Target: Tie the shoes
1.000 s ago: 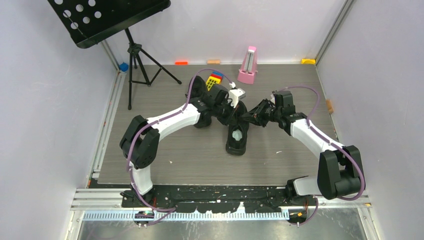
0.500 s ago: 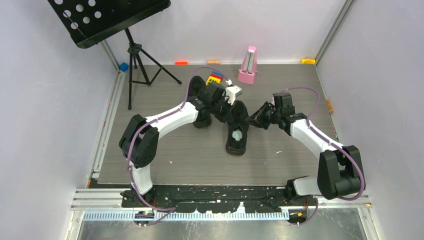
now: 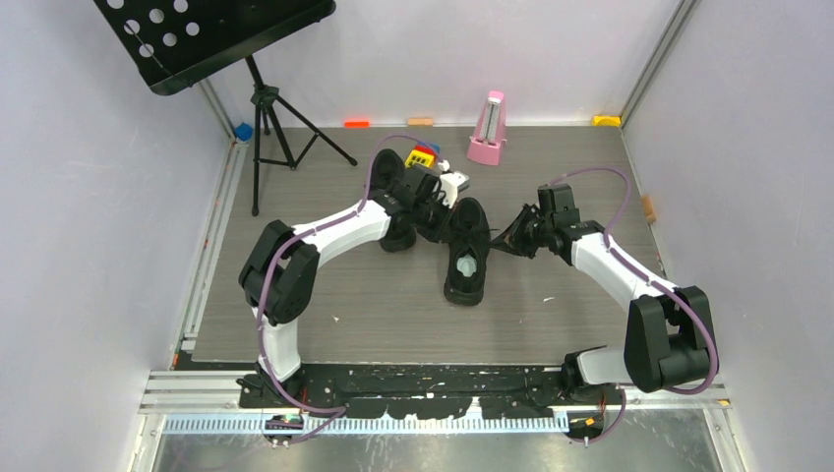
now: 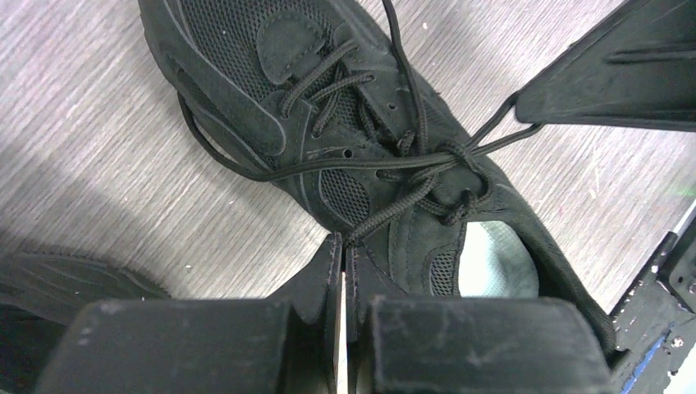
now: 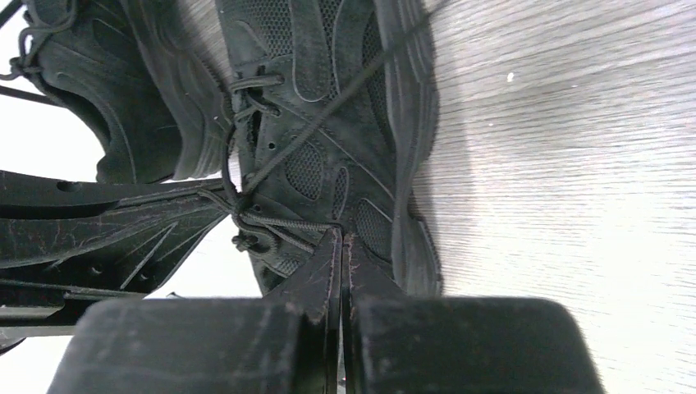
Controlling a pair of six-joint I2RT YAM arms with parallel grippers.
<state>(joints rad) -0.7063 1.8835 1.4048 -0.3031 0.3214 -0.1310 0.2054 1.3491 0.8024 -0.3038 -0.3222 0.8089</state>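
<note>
One black shoe [image 3: 466,258] lies mid-table with its pale insole showing; it also shows in the left wrist view [image 4: 328,123] and the right wrist view [image 5: 328,123]. Its laces meet in a loose knot [image 4: 447,160] over the tongue. My left gripper [image 3: 453,220] is shut on a lace strand [image 4: 386,215] at the shoe's left side. My right gripper [image 3: 505,239] is shut on another lace strand [image 5: 287,223] at the shoe's right side. Both strands run taut to the knot. The second shoe [image 3: 398,234] lies partly under my left arm; it also shows in the right wrist view [image 5: 107,90].
A pink metronome [image 3: 487,128] and a stack of coloured blocks [image 3: 423,154] stand at the back. A black music stand [image 3: 261,108] is at the back left. Pale walls close in both sides.
Both grippers have drawn apart, the left toward the back left and the right to the right, pulling the lace strands tighter across the shoe.
</note>
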